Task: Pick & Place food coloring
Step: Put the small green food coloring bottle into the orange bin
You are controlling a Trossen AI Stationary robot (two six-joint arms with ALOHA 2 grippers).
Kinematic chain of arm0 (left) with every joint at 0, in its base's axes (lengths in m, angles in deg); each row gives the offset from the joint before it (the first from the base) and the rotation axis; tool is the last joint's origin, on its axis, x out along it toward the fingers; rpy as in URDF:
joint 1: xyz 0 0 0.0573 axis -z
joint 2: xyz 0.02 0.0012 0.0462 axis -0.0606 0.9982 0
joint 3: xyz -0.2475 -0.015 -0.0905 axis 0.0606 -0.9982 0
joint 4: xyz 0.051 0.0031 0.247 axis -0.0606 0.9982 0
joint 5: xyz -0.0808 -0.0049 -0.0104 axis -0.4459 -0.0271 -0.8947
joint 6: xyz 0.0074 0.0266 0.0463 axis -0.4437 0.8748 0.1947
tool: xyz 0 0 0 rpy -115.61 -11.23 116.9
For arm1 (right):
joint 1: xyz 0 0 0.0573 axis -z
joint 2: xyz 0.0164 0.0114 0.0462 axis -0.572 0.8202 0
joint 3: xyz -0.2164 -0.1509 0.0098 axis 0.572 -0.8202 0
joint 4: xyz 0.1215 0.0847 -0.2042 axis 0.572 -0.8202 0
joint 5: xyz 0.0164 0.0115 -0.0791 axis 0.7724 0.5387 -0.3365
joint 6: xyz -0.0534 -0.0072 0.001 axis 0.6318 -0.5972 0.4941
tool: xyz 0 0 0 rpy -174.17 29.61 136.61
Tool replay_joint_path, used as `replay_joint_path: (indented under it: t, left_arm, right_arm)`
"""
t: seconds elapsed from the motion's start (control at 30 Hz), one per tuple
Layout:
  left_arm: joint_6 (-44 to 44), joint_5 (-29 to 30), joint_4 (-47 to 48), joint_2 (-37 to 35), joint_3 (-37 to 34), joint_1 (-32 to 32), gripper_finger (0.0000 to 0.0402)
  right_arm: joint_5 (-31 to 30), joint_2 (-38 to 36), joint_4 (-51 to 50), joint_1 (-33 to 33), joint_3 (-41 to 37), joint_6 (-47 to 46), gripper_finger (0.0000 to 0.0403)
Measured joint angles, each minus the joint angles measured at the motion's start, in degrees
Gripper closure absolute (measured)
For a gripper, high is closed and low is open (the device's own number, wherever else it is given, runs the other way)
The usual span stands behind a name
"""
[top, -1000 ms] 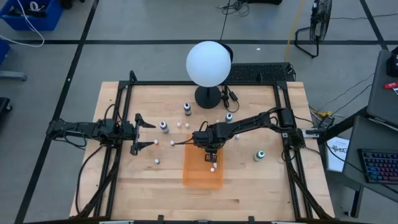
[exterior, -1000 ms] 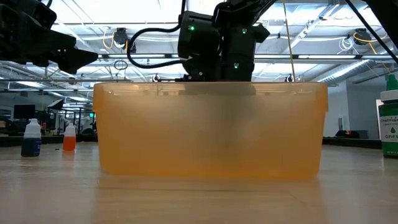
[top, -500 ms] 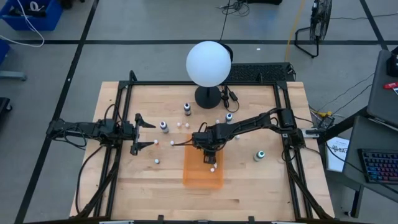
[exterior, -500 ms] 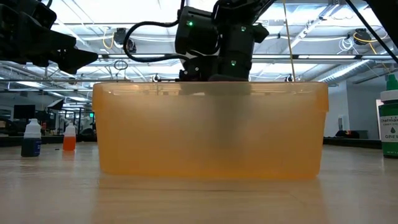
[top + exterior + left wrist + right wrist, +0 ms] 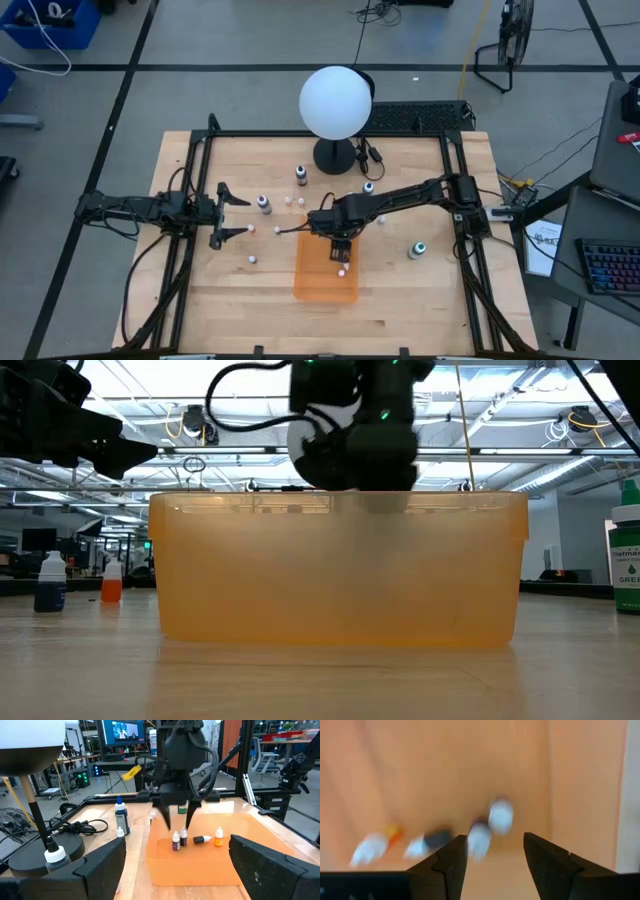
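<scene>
Only wrist-seen: bottles [image 5: 180, 840] under right pincer [image 5: 176, 822].

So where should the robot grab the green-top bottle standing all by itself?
Probably around the straight body of the green-top bottle, just under the cap, coming down from above. It stands upright and alone on the table, so fingers should fit on either side. The right gripper, open over the orange bin, looks nearest.
</scene>
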Motion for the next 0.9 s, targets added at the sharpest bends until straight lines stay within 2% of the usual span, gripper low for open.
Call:
replay_joint_path:
  t: [0.23, 0.37, 0.53, 0.63, 0.73, 0.9]
  left_arm:
    - [0.0, -0.01, -0.03, 0.0, -0.02, -0.01, 0.005]
    - [0.0, -0.01, -0.02, 0.0, 0.0, -0.02, 0.005]
    - [0.0, -0.01, -0.01, -0.01, 0.0, -0.02, 0.005]
    - [0.0, -0.01, 0.0, 0.0, -0.01, -0.02, 0.005]
    - [0.0, -0.01, 0.0, -0.02, 0.0, -0.02, 0.005]
    - [0.0, -0.01, 0.0, -0.02, -0.01, -0.02, 0.005]
  right_arm:
    - [0.43, -7.36, -13.68, -2.28, 0.03, -9.39, 0.0221]
    - [-3.56, -12.65, -15.69, -4.11, -1.36, -13.51, 0.022]
    - [-11.63, -18.84, -14.56, -5.2, -6.5, -14.42, 0.022]
    - [-14.15, -21.79, -11.68, -3.91, -11.3, -14.41, 0.022]
    - [-13.61, -23.94, -7.76, -1.45, -17.26, -14.38, 0.022]
    - [-8.02, -25.48, -2.25, 3.09, -26.52, -13.0, 0.022]
